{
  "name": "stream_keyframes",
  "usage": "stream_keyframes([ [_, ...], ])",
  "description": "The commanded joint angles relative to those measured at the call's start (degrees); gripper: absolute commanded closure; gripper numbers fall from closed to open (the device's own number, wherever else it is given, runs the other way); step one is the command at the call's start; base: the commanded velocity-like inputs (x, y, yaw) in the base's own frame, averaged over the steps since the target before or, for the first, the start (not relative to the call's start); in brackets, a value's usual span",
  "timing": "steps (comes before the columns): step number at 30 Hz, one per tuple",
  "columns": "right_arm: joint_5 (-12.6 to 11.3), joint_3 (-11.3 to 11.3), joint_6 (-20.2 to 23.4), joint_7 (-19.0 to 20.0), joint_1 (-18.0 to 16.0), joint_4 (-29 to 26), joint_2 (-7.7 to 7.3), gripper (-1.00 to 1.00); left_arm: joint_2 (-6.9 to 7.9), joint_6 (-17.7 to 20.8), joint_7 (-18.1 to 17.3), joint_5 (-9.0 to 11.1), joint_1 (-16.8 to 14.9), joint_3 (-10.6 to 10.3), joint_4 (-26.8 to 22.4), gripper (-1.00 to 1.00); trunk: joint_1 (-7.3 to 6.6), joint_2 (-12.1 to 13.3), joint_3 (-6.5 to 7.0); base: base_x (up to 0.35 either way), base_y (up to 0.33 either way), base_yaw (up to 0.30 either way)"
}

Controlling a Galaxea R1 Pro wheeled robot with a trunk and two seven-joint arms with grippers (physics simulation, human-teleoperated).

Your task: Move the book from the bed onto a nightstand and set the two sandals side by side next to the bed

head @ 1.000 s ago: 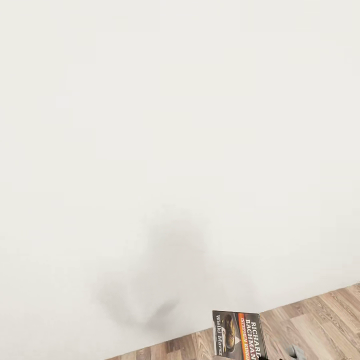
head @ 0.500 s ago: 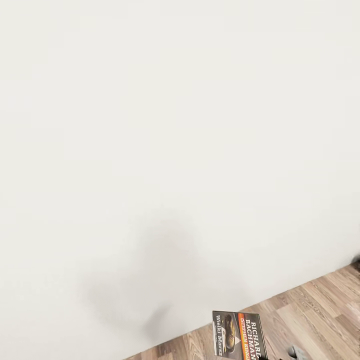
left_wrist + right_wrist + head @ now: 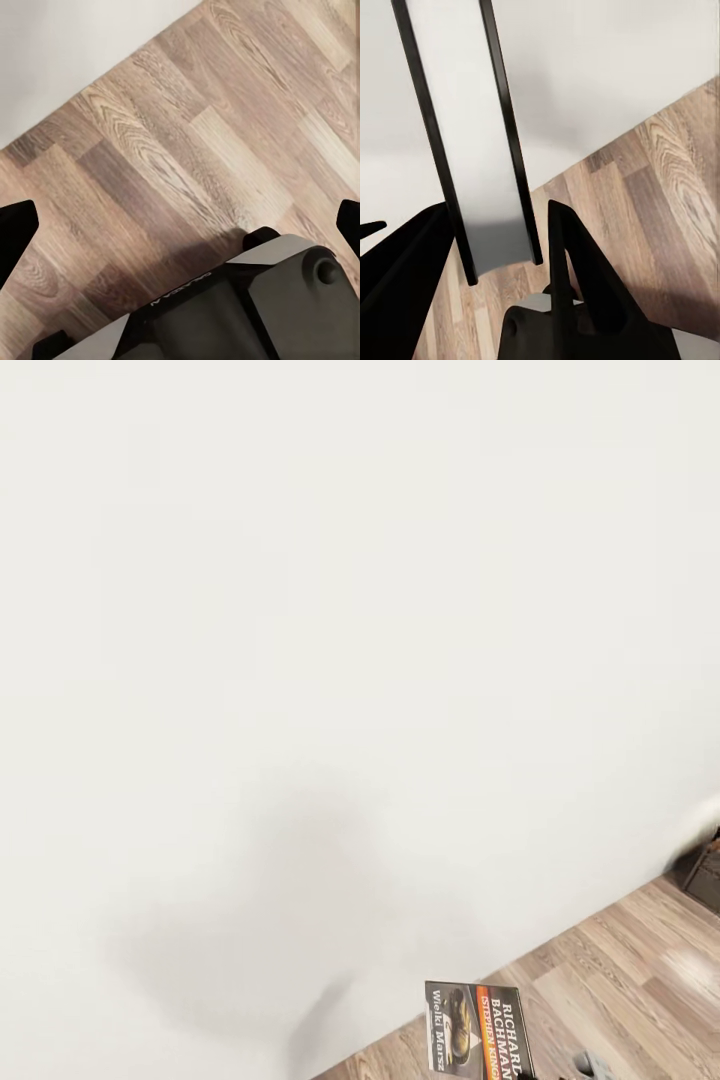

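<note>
Held upright at five o'clock in the head view: the book, a thick hardcover with a grey-dark cover and orange band. In the right wrist view, clamped edge-on between the dark fingers of the right gripper, pale page block between black covers. Likely light, rigid, best pinched near the spine. Left gripper spread wide, holding nothing. Below, matte wood-grain plank floor. Beyond, a plain white wall. At three o'clock, a dark wooden corner, unidentifiable.
</note>
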Motion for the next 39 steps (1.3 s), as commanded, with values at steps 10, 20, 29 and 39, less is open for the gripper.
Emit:
stream_keyframes([
  [10, -0.52, 0.26, 0.48, 0.15, -0.02, 0.00, -0.02, 1.00, 0.02, -0.25, -0.10, 0.58, -0.05, -0.50, 0.10, -1.00, 0.03, -0.06, -0.05, 0.004, 0.000, -0.193],
  [20, -0.52, 0.26, 0.48, 0.14, -0.02, 0.00, -0.05, 1.00, 0.02, -0.23, -0.10, 0.58, -0.05, -0.50, 0.10, -1.00, 0.03, -0.06, -0.05, 0.000, 0.000, -0.192],
  [29, -0.52, 0.26, 0.48, 0.15, -0.01, 0.00, -0.10, 1.00, 0.02, -0.22, -0.11, 0.58, -0.05, -0.53, 0.10, -1.00, 0.03, -0.06, -0.05, 0.009, 0.000, -0.189],
  [39, -0.52, 0.26, 0.48, 0.16, -0.01, 0.02, -0.10, 1.00, 0.02, -0.22, -0.10, 0.58, -0.05, -0.47, 0.10, -1.00, 0.03, -0.06, -0.05, 0.181, 0.000, -0.181],
])
